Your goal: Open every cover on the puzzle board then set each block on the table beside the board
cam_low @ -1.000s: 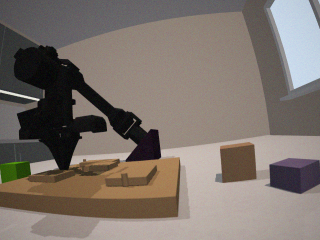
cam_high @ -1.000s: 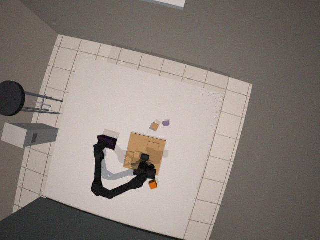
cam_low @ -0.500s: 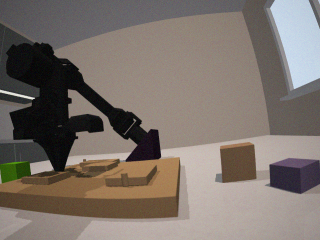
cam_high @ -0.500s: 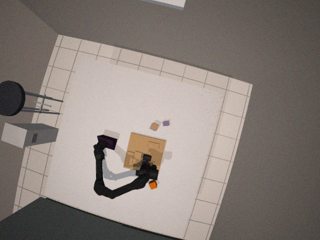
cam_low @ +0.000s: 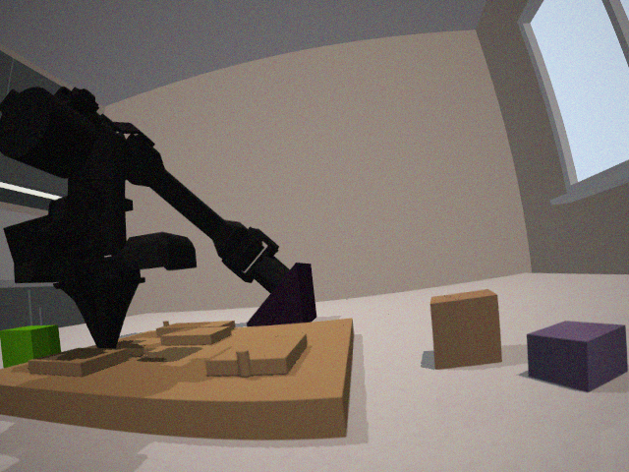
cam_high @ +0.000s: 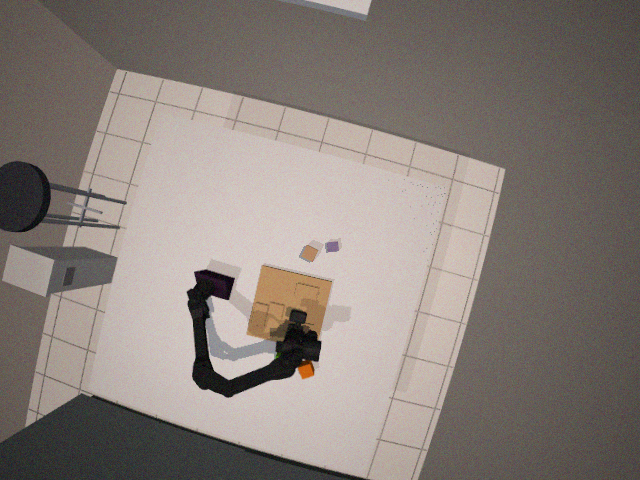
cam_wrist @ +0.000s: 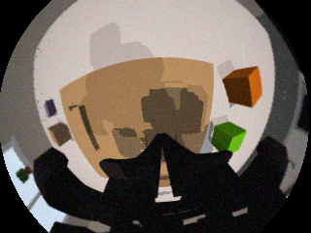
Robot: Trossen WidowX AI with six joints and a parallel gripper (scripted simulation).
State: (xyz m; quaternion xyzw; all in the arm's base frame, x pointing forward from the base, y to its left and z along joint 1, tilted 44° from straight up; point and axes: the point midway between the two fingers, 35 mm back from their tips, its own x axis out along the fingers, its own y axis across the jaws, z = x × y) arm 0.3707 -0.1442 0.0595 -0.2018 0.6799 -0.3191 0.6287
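Four blocks, orange (cam_high: pixel 306 369) (cam_wrist: pixel 242 86), green (cam_high: pixel 279 355) (cam_low: pixel 31 345) (cam_wrist: pixel 228 137), tan (cam_high: pixel 309 253) (cam_low: pixel 466 328) (cam_wrist: pixel 59 133) and purple (cam_high: pixel 332 246) (cam_low: pixel 576 355) (cam_wrist: pixel 51 108), sit off the board (cam_high: pixel 268 284) (cam_low: pixel 202 414) (cam_wrist: pixel 114 83). Gripper (cam_high: pixel 297 316) (cam_low: pixel 107 347) (cam_wrist: pixel 161 134) closed, empty, low over board. Covers' openness unclear; any unopened cover and hand withdrawal remain.

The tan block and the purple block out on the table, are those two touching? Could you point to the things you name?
Apart: the exterior view shows table surface between the tan block (cam_high: pixel 309 253) (cam_low: pixel 466 329) (cam_wrist: pixel 59 134) and the purple block (cam_high: pixel 332 246) (cam_low: pixel 574 355) (cam_wrist: pixel 50 108).
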